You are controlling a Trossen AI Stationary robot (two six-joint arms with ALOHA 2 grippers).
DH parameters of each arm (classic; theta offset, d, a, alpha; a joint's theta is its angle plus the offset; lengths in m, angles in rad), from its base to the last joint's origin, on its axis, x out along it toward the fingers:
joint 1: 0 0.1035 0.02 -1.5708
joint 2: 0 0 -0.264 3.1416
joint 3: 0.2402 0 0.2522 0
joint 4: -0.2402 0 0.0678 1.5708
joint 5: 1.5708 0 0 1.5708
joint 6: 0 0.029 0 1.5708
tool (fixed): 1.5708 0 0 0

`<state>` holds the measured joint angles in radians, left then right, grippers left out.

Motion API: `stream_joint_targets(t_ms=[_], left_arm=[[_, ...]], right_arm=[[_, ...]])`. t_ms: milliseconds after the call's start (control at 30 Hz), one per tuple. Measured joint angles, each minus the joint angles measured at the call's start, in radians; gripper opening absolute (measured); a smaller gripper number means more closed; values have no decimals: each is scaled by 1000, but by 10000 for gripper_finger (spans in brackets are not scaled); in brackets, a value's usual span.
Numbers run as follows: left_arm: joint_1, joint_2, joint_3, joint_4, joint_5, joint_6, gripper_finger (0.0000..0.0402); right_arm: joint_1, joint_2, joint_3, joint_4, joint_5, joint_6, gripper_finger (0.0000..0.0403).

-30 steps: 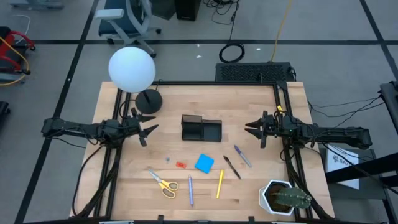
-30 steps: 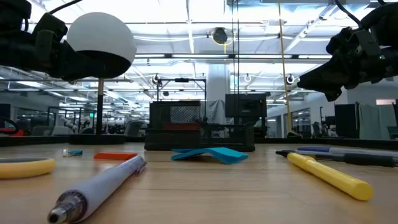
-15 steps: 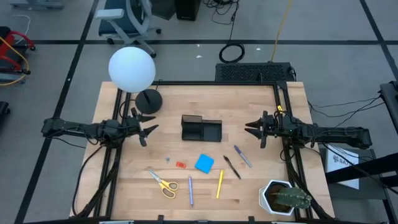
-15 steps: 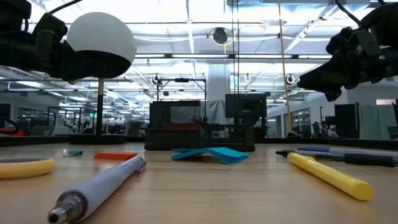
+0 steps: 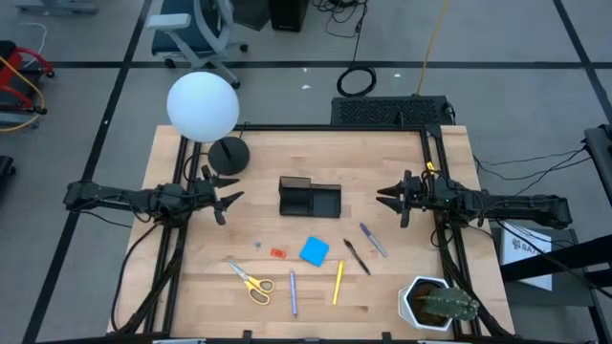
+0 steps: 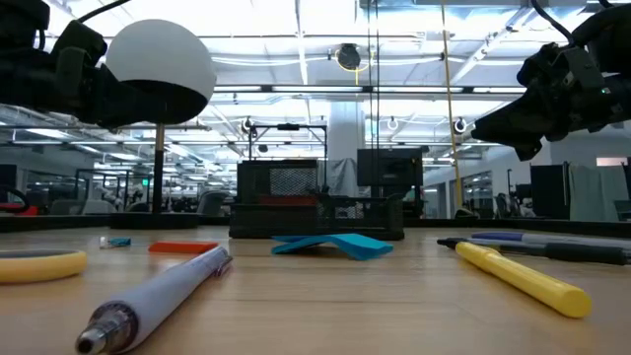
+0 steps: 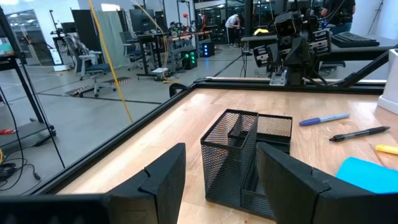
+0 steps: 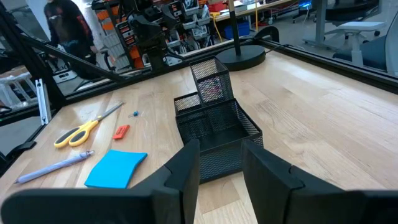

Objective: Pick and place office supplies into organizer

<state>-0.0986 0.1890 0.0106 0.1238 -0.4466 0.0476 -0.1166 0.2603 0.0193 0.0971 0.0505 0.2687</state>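
High view — left end effector [image 5: 228, 200] and right end effector [image 5: 386, 198], fingers apart, flank the organizer [image 5: 309, 197] — supplies untouched.

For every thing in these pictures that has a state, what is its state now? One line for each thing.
left gripper: open, holds nothing, left of the organizer.
right gripper: open, holds nothing, right of the organizer.
organizer: upright, no supplies seen inside.
scissors: lying flat on the table, blades closed.
blue pad: lying on the table.
yellow pen: lying flat.
lamp: upright.
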Motion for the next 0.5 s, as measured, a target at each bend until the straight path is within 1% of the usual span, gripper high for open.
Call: stream_joint_targets(t_ms=[333, 500], left_arm=[[0, 0, 0, 0, -1, 0, 200], [0, 0, 0, 33, -16, 18, 200]], right_arm=[[0, 0, 0, 5, 0, 0, 110], [0, 0, 0, 28, 0, 0, 110]])
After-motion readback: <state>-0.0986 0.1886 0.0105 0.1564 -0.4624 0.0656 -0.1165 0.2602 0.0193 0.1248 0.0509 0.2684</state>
